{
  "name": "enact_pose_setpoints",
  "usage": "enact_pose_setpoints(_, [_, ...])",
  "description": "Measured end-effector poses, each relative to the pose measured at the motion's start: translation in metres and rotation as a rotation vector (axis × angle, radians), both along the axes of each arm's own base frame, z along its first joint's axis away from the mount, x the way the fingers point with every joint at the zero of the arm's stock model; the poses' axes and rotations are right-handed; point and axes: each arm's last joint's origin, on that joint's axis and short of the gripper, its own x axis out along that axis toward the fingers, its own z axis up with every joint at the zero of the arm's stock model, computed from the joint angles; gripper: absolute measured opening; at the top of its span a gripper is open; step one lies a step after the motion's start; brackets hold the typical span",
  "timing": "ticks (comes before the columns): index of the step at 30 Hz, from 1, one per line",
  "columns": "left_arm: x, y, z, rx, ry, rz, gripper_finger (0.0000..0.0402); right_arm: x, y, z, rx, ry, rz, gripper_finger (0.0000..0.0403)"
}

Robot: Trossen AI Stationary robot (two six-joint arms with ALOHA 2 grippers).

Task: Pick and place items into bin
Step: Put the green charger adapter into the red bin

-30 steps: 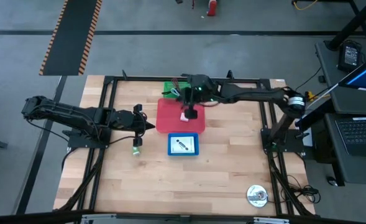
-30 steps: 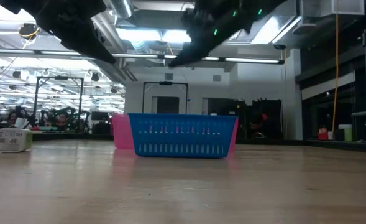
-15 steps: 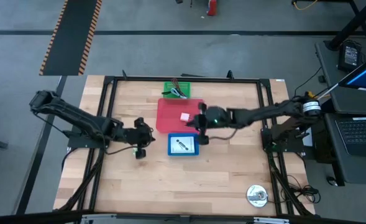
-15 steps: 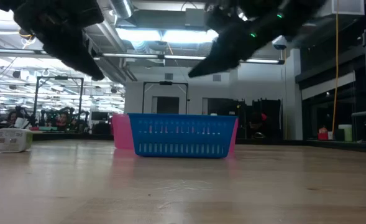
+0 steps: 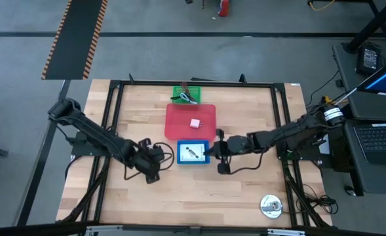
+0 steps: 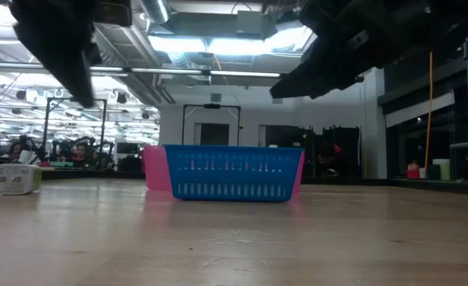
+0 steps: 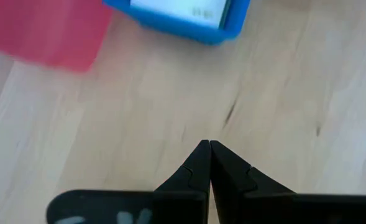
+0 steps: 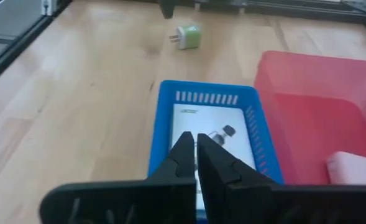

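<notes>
Both grippers hang empty with fingers pressed together, the left gripper (image 5: 154, 159) and right gripper (image 5: 213, 152) flanking the small blue slotted plastic basket (image 5: 179, 159), which holds a white printed card (image 8: 215, 142). A pink cube (image 5: 194, 122) lies in the red plastic bin (image 5: 206, 113) behind it. A clean pick probably requires spreading the fingers before descending between the basket's low walls; bare wooden tabletop (image 5: 199, 193) nearer the camera leaves room to manoeuvre.

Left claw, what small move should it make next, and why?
Probably open the left claw. It is shut on nothing over the bare table beside the blue basket, and the small green and white piece lies loose to the left of that basket, so it will likely need open fingers to take it.
</notes>
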Motion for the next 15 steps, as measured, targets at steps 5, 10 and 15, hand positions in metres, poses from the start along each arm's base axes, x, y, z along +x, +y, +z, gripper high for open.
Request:
enact_pose_setpoints(5, [0.000,-0.006,0.015,0.012,0.086,0.055,0.0004,-0.003,0.013,0.001,-0.013,-0.008,0.055,0.0000])
enact_pose_setpoints(10, [-0.005,-0.003,0.021,0.009,0.107,0.111,0.0004,-0.005,0.021,0.001,-0.008,-0.008,0.051,0.0000])
enact_pose_setpoints(15, [-0.015,0.003,0.019,0.053,0.199,0.178,0.0008,-0.007,0.026,0.001,-0.032,-0.015,0.029,0.0000])
